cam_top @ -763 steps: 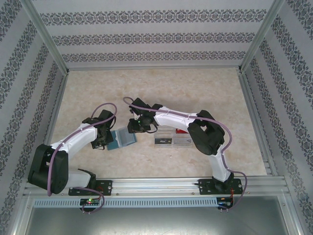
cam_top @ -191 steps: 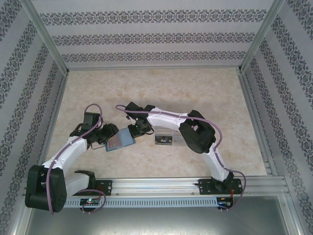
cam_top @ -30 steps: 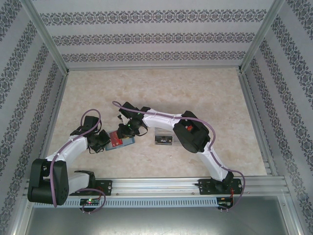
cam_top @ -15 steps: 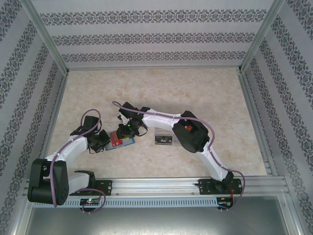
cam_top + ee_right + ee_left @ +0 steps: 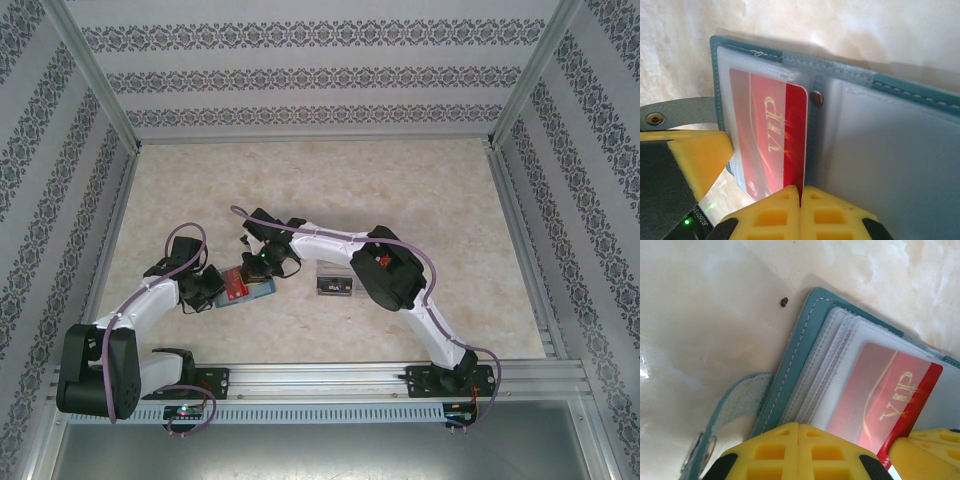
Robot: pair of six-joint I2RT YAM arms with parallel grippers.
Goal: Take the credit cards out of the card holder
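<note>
The teal card holder (image 5: 260, 291) lies open on the table between both grippers. One red credit card (image 5: 234, 284) marked VIP sits in a clear sleeve on its left page (image 5: 767, 135). My right gripper (image 5: 801, 189) is shut on the card's near right corner, which runs into the seam between its yellow fingers. My left gripper (image 5: 798, 426) is shut, and its tips rest on the edge of the clear sleeves beside the teal cover (image 5: 795, 360). The red card (image 5: 880, 400) lies just right of it. The holder's snap strap (image 5: 735, 405) sticks out to the left.
A clear plastic box (image 5: 336, 281) stands just right of the holder, under the right arm. Metal rails and patterned walls bound the table on three sides. The left gripper's yellow fingers (image 5: 700, 155) sit close to the holder's left edge.
My right gripper has closed onto the red card's edge. Both arms and the holder have hardly moved.
</note>
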